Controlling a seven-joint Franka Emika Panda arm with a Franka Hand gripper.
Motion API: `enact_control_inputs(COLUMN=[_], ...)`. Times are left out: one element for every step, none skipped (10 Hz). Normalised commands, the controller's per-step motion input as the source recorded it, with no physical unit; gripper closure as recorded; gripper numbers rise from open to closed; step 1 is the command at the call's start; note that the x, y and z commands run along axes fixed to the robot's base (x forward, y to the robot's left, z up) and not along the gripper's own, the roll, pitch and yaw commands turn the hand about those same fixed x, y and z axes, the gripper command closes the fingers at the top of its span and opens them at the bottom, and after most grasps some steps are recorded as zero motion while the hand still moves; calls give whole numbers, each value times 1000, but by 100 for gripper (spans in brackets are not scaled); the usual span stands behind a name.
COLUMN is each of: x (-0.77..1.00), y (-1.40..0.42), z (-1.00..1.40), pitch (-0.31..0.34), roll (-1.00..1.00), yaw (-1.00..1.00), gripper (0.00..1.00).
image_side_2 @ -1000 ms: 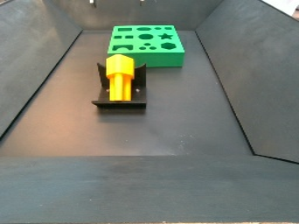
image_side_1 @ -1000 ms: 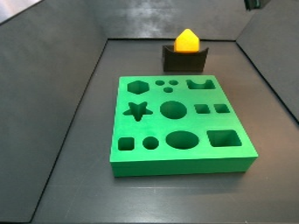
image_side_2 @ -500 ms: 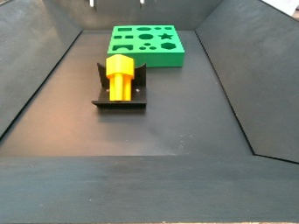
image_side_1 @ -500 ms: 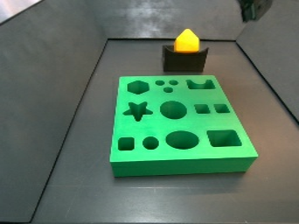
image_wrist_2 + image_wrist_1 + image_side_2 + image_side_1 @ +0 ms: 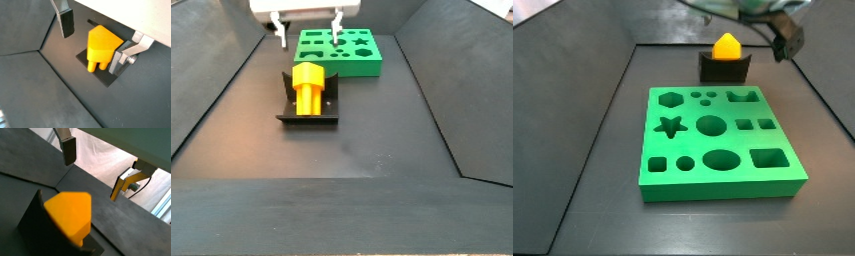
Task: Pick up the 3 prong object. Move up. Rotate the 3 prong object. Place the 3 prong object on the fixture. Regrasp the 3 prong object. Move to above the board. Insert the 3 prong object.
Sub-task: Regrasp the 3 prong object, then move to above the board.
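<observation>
One 3 prong object (image 5: pixel 309 85), one fixture (image 5: pixel 307 112), one board (image 5: pixel 339 52); no readable writing showed on any of them. The yellow piece lay on the fixture, apart from the board, prongs (image 5: pixel 97 65) visible in a wrist view. The gripper (image 5: pixel 306 37) hung above it with fingers (image 5: pixel 65 22) spread wide, nothing between them, not touching the piece.

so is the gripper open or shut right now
Open: the gripper hangs above the 3 prong object, fingers spread wide apart with nothing between them.
</observation>
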Motion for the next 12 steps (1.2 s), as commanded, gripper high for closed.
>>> enact_control_inputs(x=[92, 108, 116, 112, 94, 84, 76, 70, 28, 0, -15, -22], y=[44, 36, 33, 21, 13, 8, 4, 4, -4, 0, -104, -104], z=[-1000, -1000, -1000, -885, -741, -593, -405, -226, -182, 0, 1000, 1000], pitch=[-49, -37, -27, -21, -12, -8, -8, -12, 1, 0, -303, -284], roll=[70, 69, 72, 71, 68, 68, 61, 57, 50, 0, 13, 10], yaw=[25, 12, 5, 6, 4, 9, 15, 24, 25, 0, -323, -332], gripper=[0, 0, 0, 0, 0, 0, 0, 0, 0, 100, 100, 100])
